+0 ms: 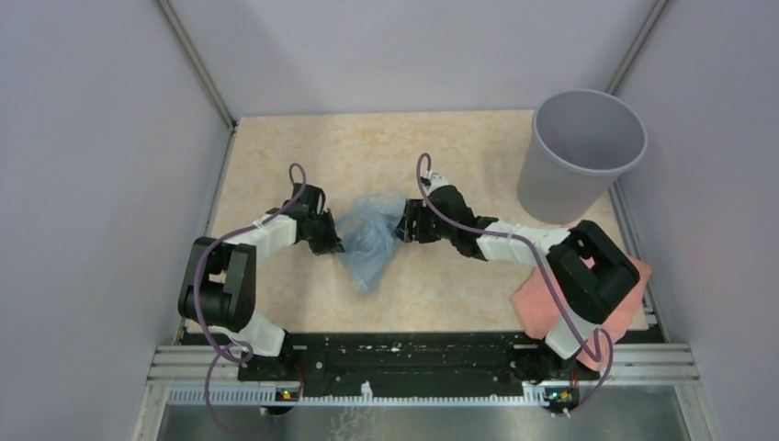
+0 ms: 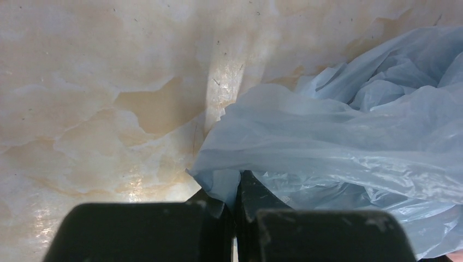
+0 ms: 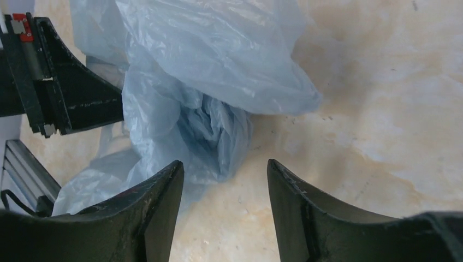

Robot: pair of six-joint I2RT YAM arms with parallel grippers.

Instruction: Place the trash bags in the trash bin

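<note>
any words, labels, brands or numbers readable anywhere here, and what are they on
None can be read.
The bag, bin, pink cloth and table carry no print.
The small red tab in the right wrist view shows no letters.

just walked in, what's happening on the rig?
The left gripper is shut on an edge of the blue trash bag, which lies crumpled on the table. The right gripper is open at the bag's other side, not gripping it. The grey trash bin stands upright at the far right; the bag isn't in it.
</note>
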